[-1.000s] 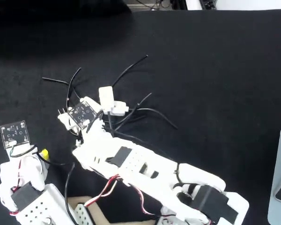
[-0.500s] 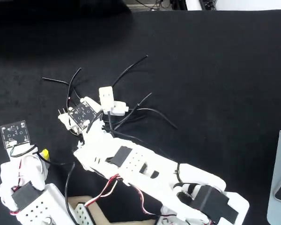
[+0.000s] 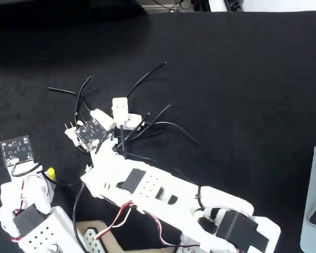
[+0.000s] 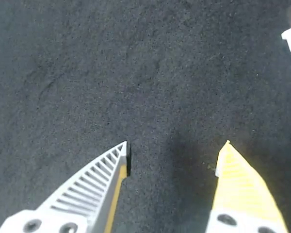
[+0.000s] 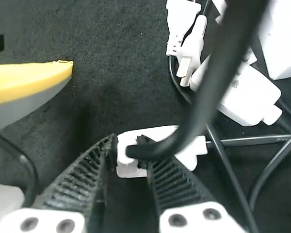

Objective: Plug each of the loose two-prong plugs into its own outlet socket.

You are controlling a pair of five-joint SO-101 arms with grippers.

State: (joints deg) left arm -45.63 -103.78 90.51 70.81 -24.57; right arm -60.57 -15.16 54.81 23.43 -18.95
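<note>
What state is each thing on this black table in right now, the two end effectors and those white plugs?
Left end effector: open, over bare black cloth.
Right end effector: shut on the white plastic plug.
White plastic plug: held off the cloth by the right end effector.
Loose white two-prong plug: lying on the cloth, unplugged.

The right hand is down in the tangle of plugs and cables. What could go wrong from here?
1. The right hand grips a white plug, with its own thick black cable rising from it; lifting could snag the cable and twist or slip the plug.
2. Thin cables pass beside this plug and the neighbouring white plugs, so a pull may drag them out of place.
</note>
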